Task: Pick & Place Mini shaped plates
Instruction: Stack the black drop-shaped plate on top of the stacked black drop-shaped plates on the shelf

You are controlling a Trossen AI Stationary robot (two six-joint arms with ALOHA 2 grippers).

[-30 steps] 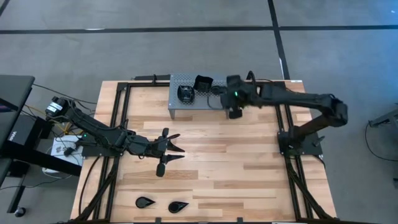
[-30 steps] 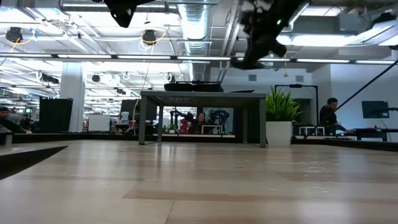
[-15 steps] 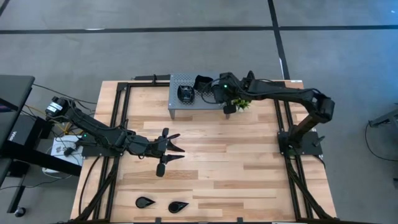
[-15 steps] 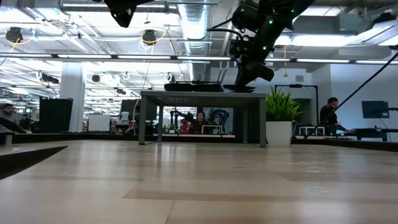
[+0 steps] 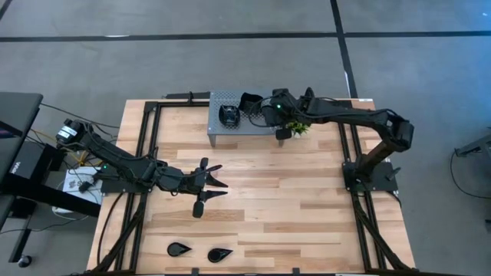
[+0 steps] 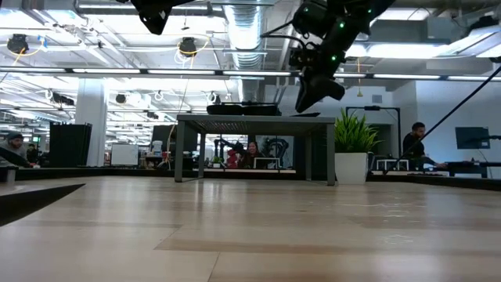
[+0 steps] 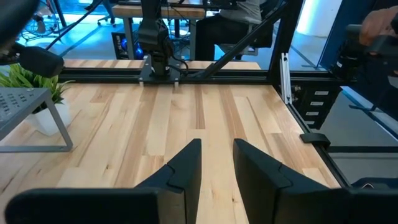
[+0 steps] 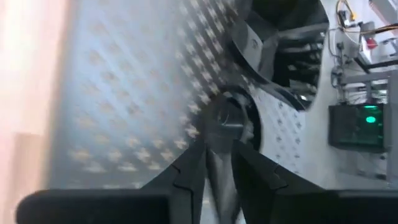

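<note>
Over the desk's left half the left pincer hovers with its fingers slightly apart, holding nothing. Two teardrop plates lie at the near edge, untouched. At the far middle, a perforated metal stand carries two black plates. The right pincer sits over the stand's right end, fingers narrowly apart around a dark plate; whether they grip it I cannot tell. This looks like the placing step; next, release and lift clear of the potted plant.
</note>
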